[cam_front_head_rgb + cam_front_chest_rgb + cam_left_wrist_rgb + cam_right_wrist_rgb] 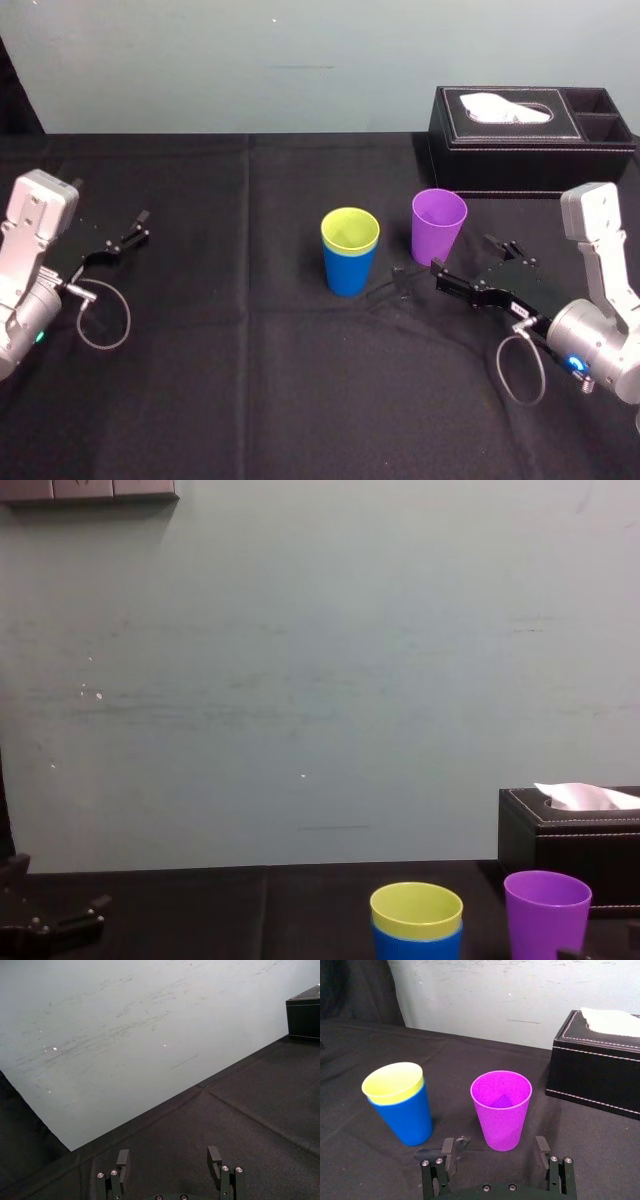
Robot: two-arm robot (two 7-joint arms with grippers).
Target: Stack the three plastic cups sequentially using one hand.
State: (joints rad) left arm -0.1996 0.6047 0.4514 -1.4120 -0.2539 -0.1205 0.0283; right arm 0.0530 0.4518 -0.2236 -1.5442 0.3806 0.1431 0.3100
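The yellow-green cup (350, 231) already sits inside the blue cup (350, 272). The purple cup (438, 226) stands alone just beside them. My right gripper (494, 1144) is spread wide right by it, so next I should pinch its wall and lift. My left gripper (169, 1155) rests far off, spread too.

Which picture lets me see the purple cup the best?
The right wrist view: the purple cup stands close and whole, just ahead of the open right gripper. The head view shows it whole but farther off; the chest view cuts off its base.
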